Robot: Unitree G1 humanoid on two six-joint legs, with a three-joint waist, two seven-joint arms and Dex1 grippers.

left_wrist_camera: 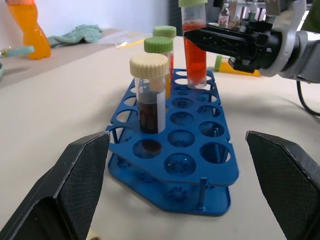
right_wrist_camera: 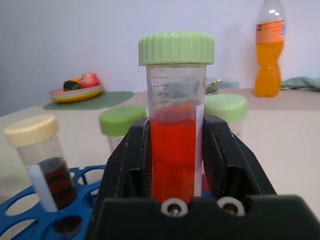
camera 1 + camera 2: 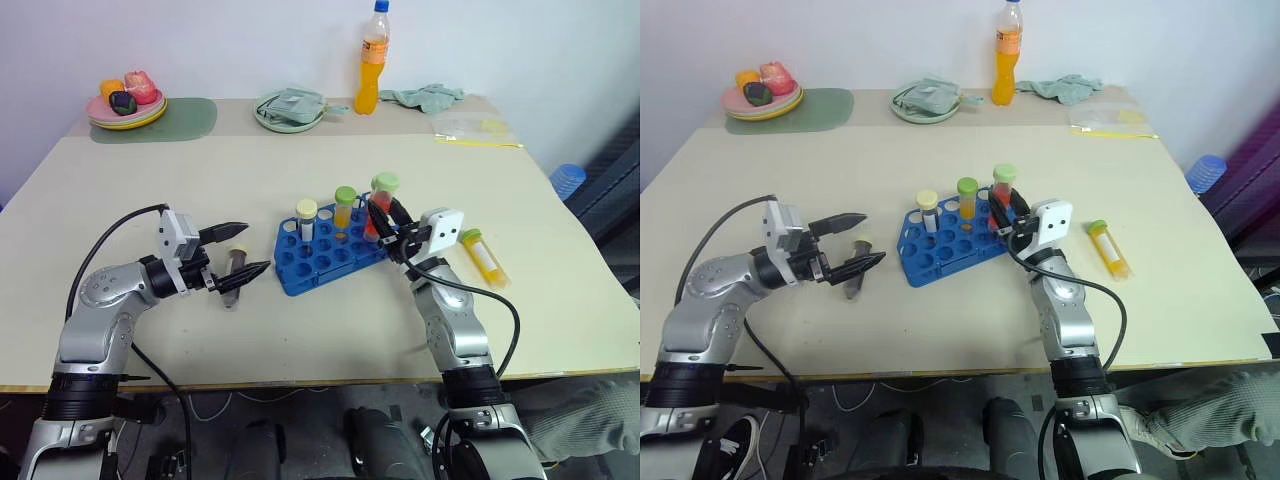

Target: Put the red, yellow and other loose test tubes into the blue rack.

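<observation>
Your L gripper (image 3: 243,249) hovers just left of the blue rack (image 3: 330,255), fingers spread wide, nothing between them. Directly by its lower fingertip lies a cream-capped tube (image 3: 237,274) w/ dark contents, flat on the table (image 3: 300,330), outside the rack; contact w/ the finger can't be told.

Rack: sits mid-table, slightly skewed. A second cream-capped tube w/ dark brown contents (image 1: 150,95) stands upright in a hole near the rack's left end. Next right, a green-capped tube of orange liquid (image 3: 344,212) stands upright, also seated.

Your R gripper (image 2: 175,165) is at the rack's right end, fingers clamped on the red tube (image 2: 174,150) w/ green cap. Tube is upright, gripped around the liquid section, cap well clear above the fingers. Its base is over the rack's right-end holes; whether seated or not, can't tell.

Right of the R gripper, well apart from the rack, the yellow tube (image 3: 483,257) w/ green cap lies flat on the table.
</observation>
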